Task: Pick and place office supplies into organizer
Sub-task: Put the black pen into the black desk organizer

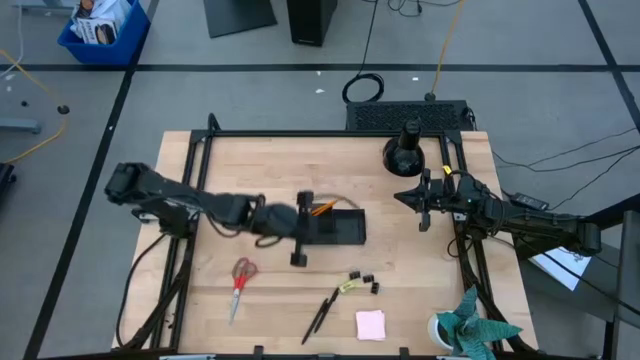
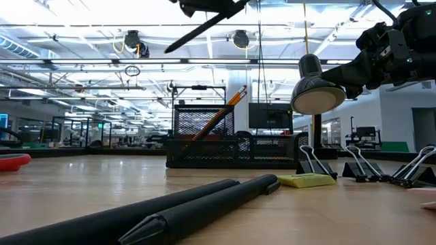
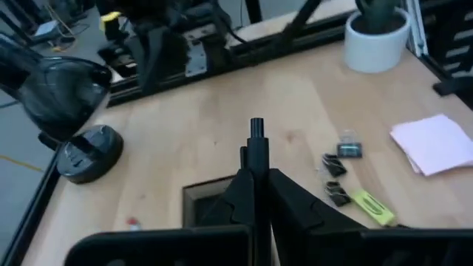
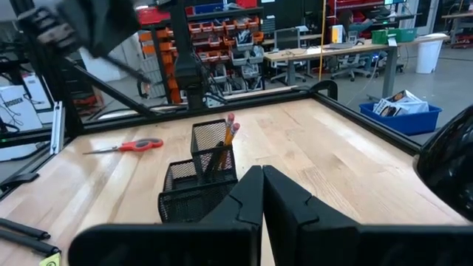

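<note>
My left gripper (image 1: 318, 224) is over the black mesh organizer (image 1: 340, 228), shut on a black pen (image 3: 256, 140). The pen shows slanting high above the organizer (image 2: 231, 143) in the low view (image 2: 204, 26). Orange pencils (image 1: 322, 208) stand in the organizer's tall compartment. My right gripper (image 1: 408, 198) hovers shut and empty right of the organizer. On the table near the front lie red-handled scissors (image 1: 240, 280), two black pens (image 1: 322, 312), a yellow item (image 1: 348, 286), binder clips (image 1: 366, 281) and a pink pad (image 1: 371, 324). My left gripper pinches the black pen between its two fingers (image 3: 284, 196). The pen lies along the fingers, and one end (image 3: 256, 127) sticks out past the fingertips. The pen is lifted clear and tilted above the organizer. How far back it reaches is hidden by the fingers.
A black domed lamp (image 1: 405, 150) stands at the table's far right, close to my right arm. A teal paper plant in a white cup (image 1: 465, 330) stands at the near right corner. Bare wood lies left of the organizer and along the far edge.
</note>
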`<action>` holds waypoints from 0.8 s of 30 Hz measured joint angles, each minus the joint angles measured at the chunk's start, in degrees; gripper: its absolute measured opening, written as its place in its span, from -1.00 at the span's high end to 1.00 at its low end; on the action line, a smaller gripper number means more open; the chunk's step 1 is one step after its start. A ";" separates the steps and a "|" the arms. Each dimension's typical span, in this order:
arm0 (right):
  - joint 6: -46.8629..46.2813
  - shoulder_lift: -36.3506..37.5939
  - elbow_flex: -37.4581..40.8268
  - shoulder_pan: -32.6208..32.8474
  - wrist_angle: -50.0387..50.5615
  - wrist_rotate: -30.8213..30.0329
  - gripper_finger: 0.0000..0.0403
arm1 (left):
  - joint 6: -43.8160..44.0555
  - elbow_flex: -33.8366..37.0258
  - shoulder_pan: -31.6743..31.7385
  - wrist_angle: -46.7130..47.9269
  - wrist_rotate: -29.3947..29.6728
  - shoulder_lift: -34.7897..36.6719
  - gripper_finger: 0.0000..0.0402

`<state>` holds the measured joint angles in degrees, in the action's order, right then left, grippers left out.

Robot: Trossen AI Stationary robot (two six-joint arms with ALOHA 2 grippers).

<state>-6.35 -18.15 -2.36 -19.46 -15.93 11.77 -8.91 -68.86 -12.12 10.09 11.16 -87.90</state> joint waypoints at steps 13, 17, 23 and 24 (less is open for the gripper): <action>1.05 0.00 0.01 0.00 0.92 0.02 0.98 | 1.03 16.50 15.73 -32.48 -24.71 -0.32 0.94; 1.25 0.01 -0.01 0.00 0.86 0.02 0.98 | 4.33 24.18 17.86 -44.17 -26.53 -0.26 0.97; 1.68 0.00 0.00 0.00 0.84 0.02 0.98 | 5.08 30.04 19.03 -49.67 -23.39 -0.26 0.90; 1.70 0.02 -0.01 0.00 0.84 0.02 0.98 | 5.08 30.51 19.15 -49.70 -22.93 -0.27 0.89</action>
<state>-4.65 -18.13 -2.37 -19.46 -15.09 11.79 -3.83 -38.35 7.03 -39.61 -11.77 -88.17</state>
